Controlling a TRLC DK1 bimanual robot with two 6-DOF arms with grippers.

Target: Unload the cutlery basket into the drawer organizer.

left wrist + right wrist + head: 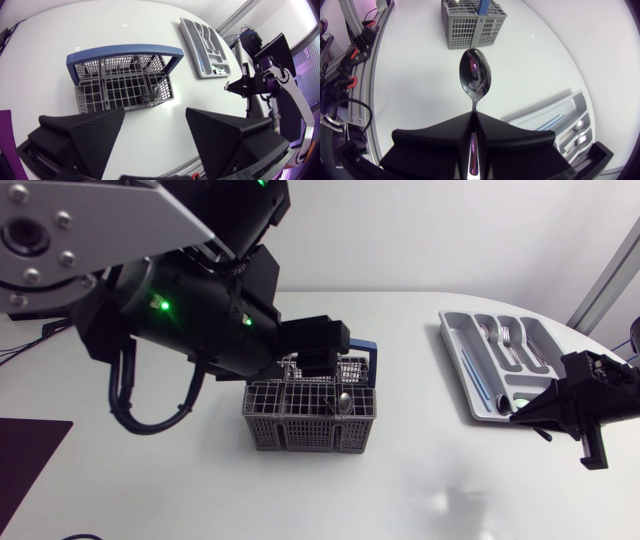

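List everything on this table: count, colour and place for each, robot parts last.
table: 1, white, under everything.
cutlery basket: 1, grey with a blue handle, mid-table.
spoon in basket: 1, silver, in a compartment at the end nearest the organizer.
drawer organizer: 1, light grey, on the table's right side.
cutlery in organizer: several pieces, silver, exact count unclear.
held spoon: 1, silver, bowl sticking out ahead of the right jaws.
left arm: 1, black and silver, above the basket, jaws open.
right arm: 1, black, beside the organizer, jaws shut on the held spoon.
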